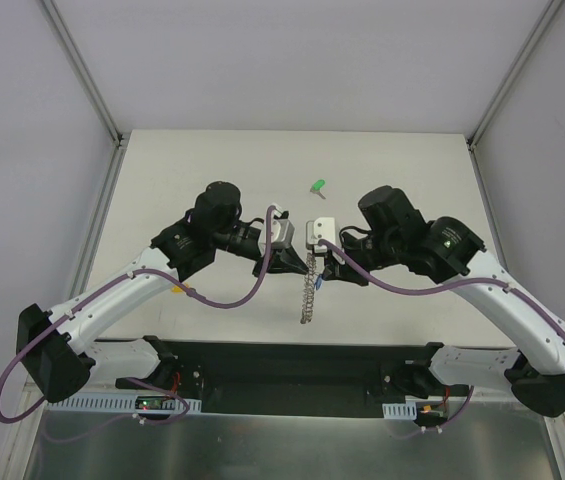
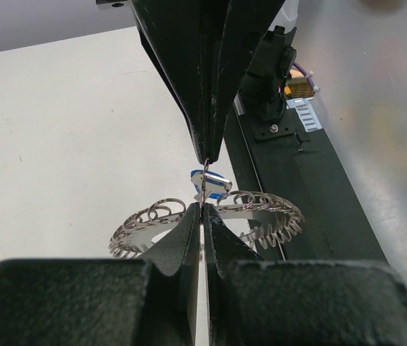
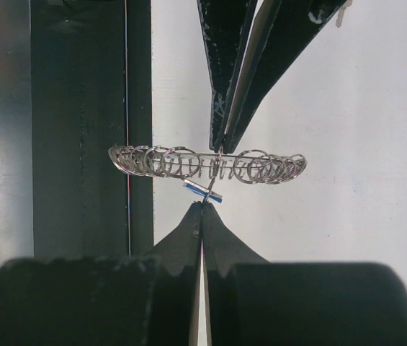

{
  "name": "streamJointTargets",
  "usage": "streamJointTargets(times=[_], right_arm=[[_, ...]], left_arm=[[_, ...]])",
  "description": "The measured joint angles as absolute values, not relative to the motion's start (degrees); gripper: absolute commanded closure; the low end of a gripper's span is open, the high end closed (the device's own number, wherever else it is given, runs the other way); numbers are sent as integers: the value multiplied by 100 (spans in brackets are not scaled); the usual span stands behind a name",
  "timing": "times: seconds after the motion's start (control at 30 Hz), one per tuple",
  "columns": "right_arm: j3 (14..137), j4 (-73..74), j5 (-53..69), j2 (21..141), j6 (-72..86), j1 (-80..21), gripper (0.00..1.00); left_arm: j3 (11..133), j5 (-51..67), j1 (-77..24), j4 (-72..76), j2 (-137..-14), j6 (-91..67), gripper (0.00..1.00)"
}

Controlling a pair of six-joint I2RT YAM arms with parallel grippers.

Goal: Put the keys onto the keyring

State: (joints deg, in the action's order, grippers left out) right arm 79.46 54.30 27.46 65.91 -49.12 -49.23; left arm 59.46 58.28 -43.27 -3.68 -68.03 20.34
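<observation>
The keyring, a silver ring edged with wire loops, hangs in the air between both grippers. My left gripper is shut on its edge. It appears as dark fingers in the right wrist view. My right gripper is shut on the outer end of one thin wire loop of the keyring. The blue-and-silver key sits on that loop, just past my right fingertips, and shows between the two grippers as the blue key. A green key lies on the table beyond the grippers.
A black base strip runs along the near edge under the keyring, with a metal surface in front. White walls enclose the pale table on three sides. Purple cables loop off both arms.
</observation>
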Motion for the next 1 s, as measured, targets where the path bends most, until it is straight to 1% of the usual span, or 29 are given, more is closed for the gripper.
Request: streamJointTargets(times=[1.0], right_arm=[[8031,5524,2738,6683,-4888,-4923,99]], left_arm=[[5948,5878,-4303,-368,-6823,2038,100]])
